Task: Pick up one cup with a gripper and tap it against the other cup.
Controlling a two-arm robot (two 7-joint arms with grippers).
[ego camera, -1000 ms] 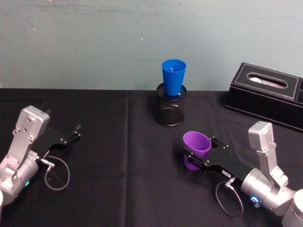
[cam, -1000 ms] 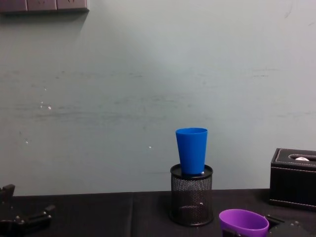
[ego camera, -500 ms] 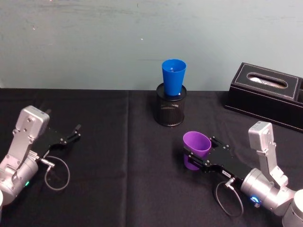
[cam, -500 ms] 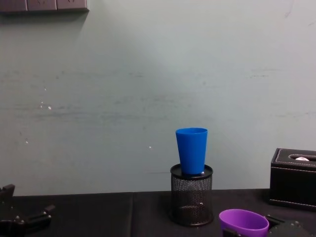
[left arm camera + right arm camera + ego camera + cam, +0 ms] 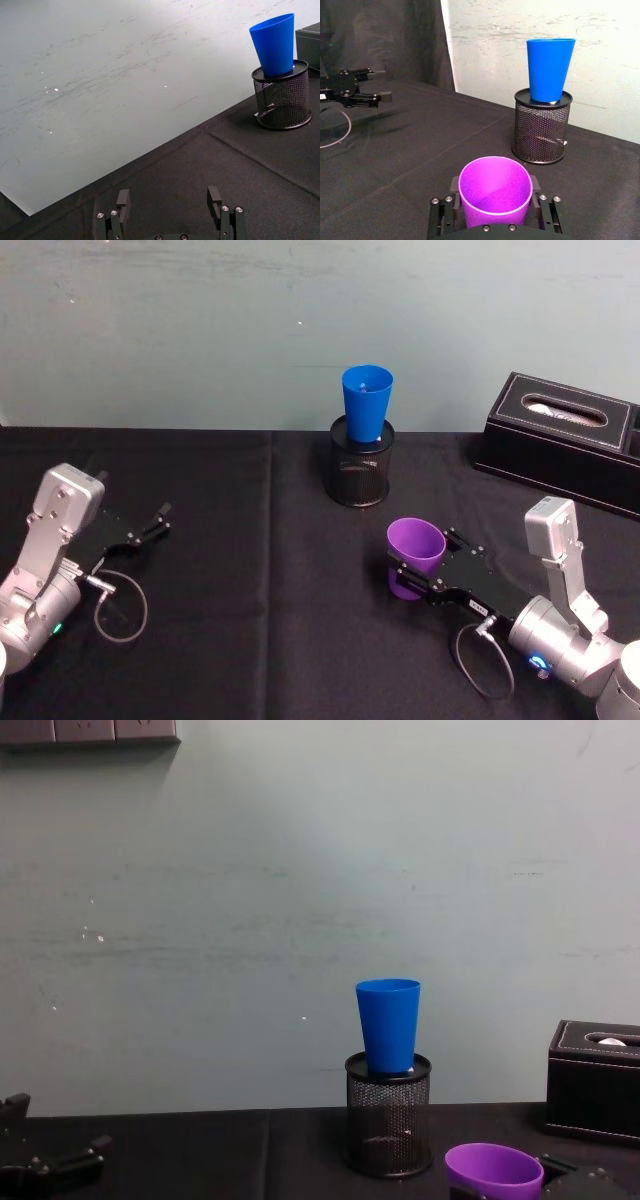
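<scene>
your left gripper (image 5: 160, 520) lies low over the black-clothed tabletop (image 5: 250, 610), well to the left of the black wire-mesh pen holder (image 5: 360, 475). its fingers are spread with nothing between them. i read it as parked: this job needs one arm, so it sits out of the way.

the tall bright blue plastic tumbler (image 5: 366, 402) stands upright with its narrow base resting on the flat top of the upturned pen holder. that perch leaves its wall high and free, an easy target for a tap. it also looks top-heavy, so it calls for a light touch.

just in front of the pen holder and a little to its right, the purple tapered plastic tumbler (image 5: 413, 555) with the wide rolled rim sits in your right gripper (image 5: 494, 184). the fingers pinch its lower wall from both sides, which leaves the upper wall bare to meet the blue one. it stands about upright; whether its base is off the tabletop you cannot tell. the two tumblers are apart and the gripper is opening, so the lift and the reach toward the pen holder look done.

the black box-shaped tissue holder (image 5: 560, 435) stands well to the right of the pen holder, off that path.
</scene>
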